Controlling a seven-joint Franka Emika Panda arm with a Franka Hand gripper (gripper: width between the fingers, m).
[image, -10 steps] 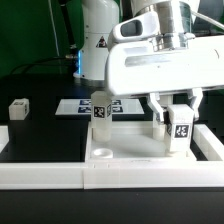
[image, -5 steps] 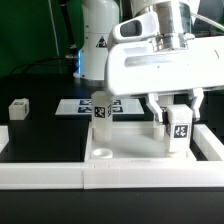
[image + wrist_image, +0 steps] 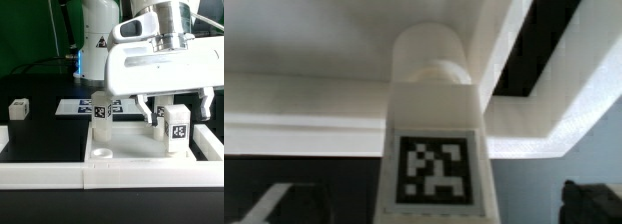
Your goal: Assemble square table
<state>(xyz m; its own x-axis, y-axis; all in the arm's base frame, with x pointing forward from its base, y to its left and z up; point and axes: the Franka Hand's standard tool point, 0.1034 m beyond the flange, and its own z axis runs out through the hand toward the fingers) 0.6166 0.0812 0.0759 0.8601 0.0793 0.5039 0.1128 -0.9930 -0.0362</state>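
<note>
The square table's white slab point(image 3: 130, 152) lies flat behind the front rail. Three tagged white legs stand upright in its sockets, one at the exterior view's left point(image 3: 100, 110) and two at its right point(image 3: 178, 130). My gripper point(image 3: 177, 112) hangs over one right leg, open, with a finger on each side and a gap to the leg. In the wrist view that leg point(image 3: 434, 110) fills the middle with its tag facing the camera, between the dark fingertips point(image 3: 594, 200) of the gripper point(image 3: 434, 205). The slab point(image 3: 295, 100) lies beyond. A loose leg point(image 3: 18, 108) lies far left.
The long low white border rail point(image 3: 60, 178) runs along the front and up the exterior view's right side point(image 3: 212, 145). The marker board point(image 3: 75, 105) lies flat behind the slab. The robot's white base point(image 3: 98, 40) stands at the back.
The fingers have spread apart and let go of one right leg. The leg stays upright in its socket and the arm has barely moved.
</note>
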